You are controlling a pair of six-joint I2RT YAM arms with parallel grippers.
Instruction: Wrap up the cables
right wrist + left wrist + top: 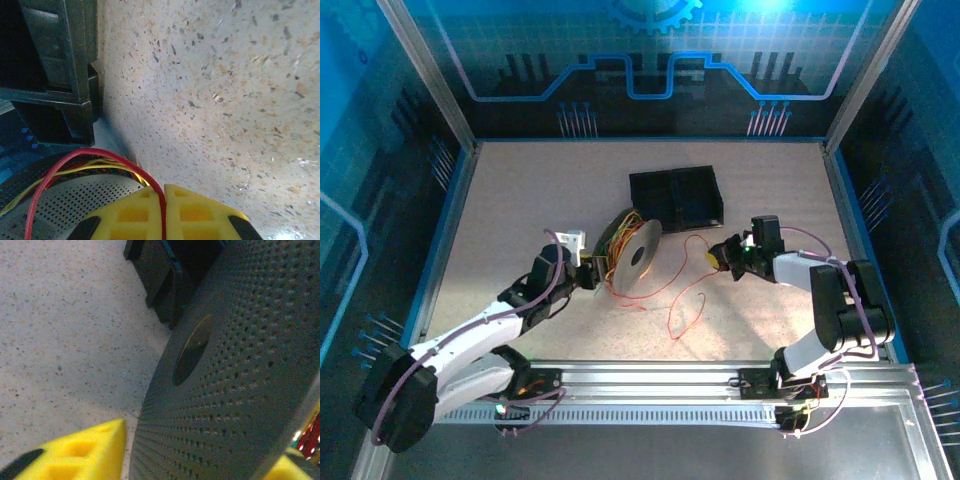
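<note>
Nearest: the loose tail of the cables (163, 215) lies in slack red loops on the surface (510, 200), on the near side of both hands. The rest is wound on the spool (638, 256), orange and yellow strands mixed in. Right hand (722, 256): yellow pads pressed together, pinching one red strand that comes off the spool and runs straight between them. Left hand (590, 268): fingers (85, 452) straddle the spool's flange, one each side. They're not clamped on it yet; the left pad looks a touch off the rim. The spool stands tilted on edge between the two hands. Step in hand, my read: left steadies the spool, right feeds wire round it. To do it well, get a firm hold on the flange first, or the spool may roll or tip. Keep light tension on the strand so turns lie tight and don't ride over the rim, and watch that the slack loops don't snag or knot. Materials: wire thin, limp, glossy, springs into loops. Flange dark, rigid, round, with fine perforations. Pads blocky yellow with square recesses. Surface pale, speckled, smooth, probably slippery. Farthest: black tray (675, 197), rigid, looks divided, just beyond the spool.
</note>
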